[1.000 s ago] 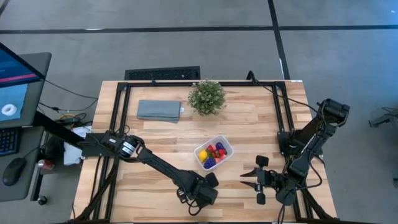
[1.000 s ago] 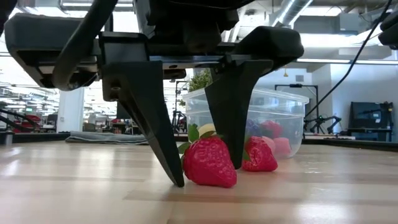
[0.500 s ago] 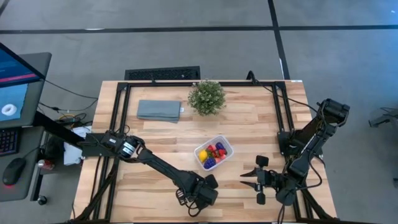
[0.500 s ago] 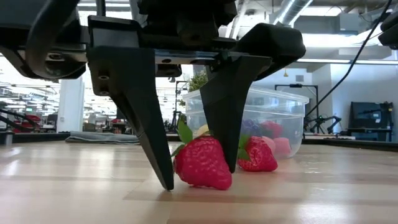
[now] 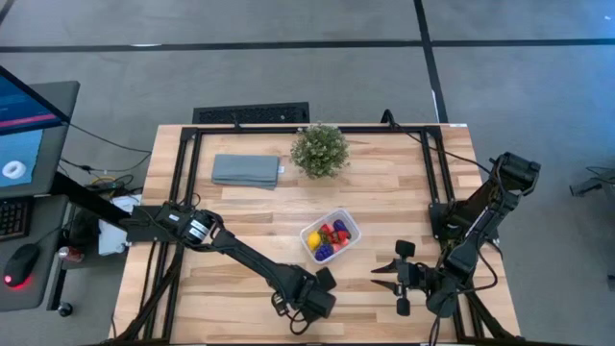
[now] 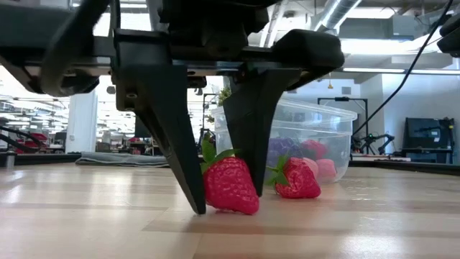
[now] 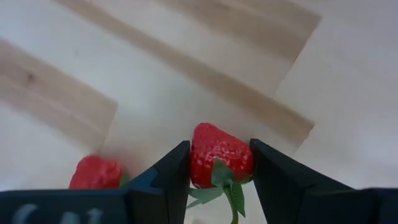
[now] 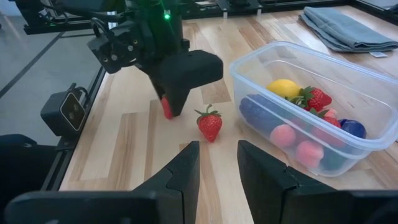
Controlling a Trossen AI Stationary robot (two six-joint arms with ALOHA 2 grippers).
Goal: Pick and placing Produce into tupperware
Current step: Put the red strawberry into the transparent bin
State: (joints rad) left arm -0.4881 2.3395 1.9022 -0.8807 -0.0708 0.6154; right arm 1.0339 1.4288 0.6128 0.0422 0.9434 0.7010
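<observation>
From above, the left gripper works near the desk's front edge, just short of the tupperware; the right gripper waits partly open nearby. At desk level, its jaws pinch a strawberry resting on the wood. The wrist view shows a centred grip, so a straight lift should clear the second strawberry beside it.

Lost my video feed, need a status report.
Left end effector shut on strawberry, on table. Right end effector partly open, idle. Second strawberry loose beside tupperware. Nothing blocking.
</observation>
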